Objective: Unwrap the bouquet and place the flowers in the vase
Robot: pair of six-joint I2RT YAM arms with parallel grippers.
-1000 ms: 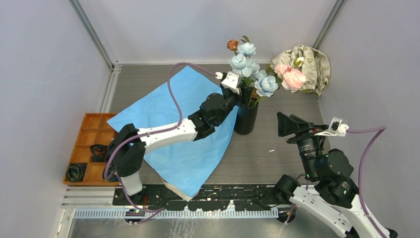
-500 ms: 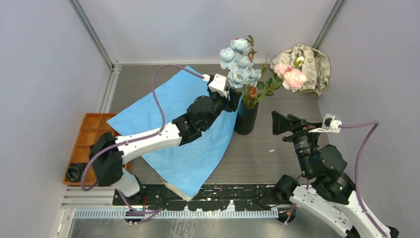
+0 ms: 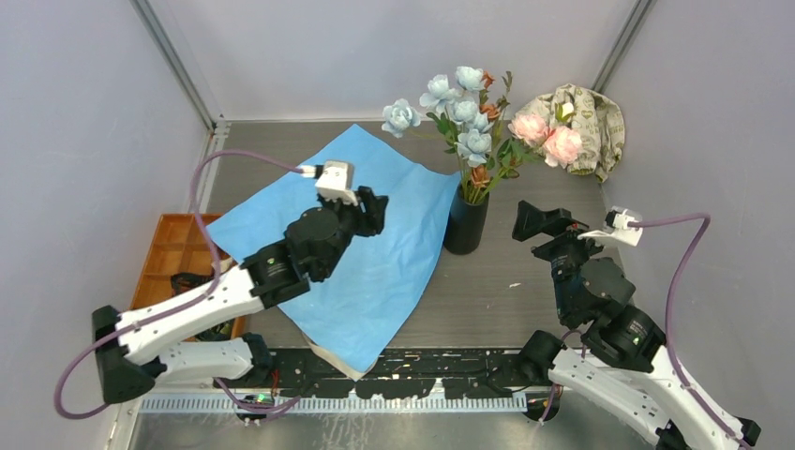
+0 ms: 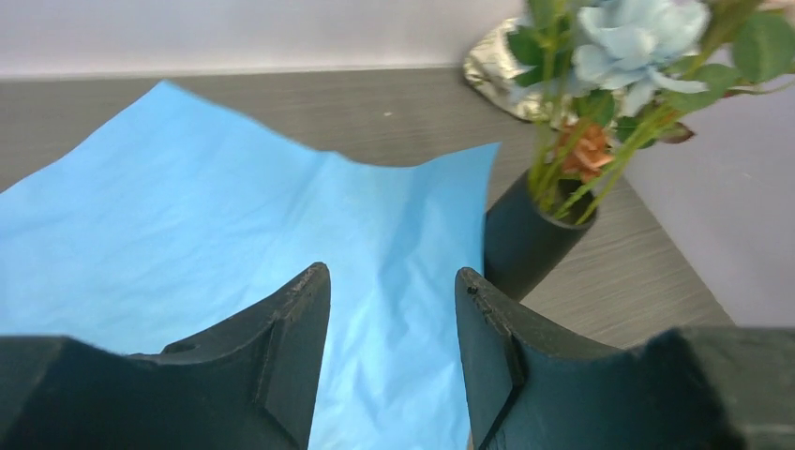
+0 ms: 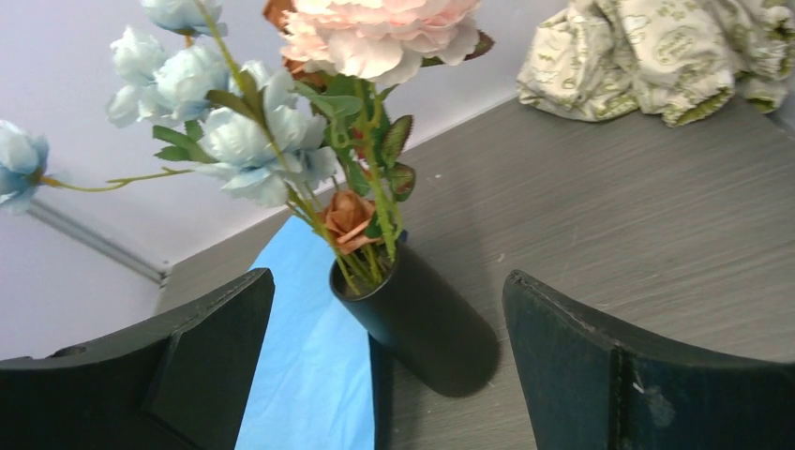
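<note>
Blue-and-pink artificial flowers [image 3: 473,131] stand in matte black cylinder vase [image 3: 466,227], frame centre. Left claw [image 3: 372,212], right claw [image 3: 532,221]: jaws apart, empty. Placement looks done; next: back off clear of stems.

Empty left tool [image 4: 392,277] parted, empty right tool [image 5: 387,281] spread wide

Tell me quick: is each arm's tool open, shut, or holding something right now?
Left tool: open, holding nothing.
Right tool: open wide, holding nothing.
</note>
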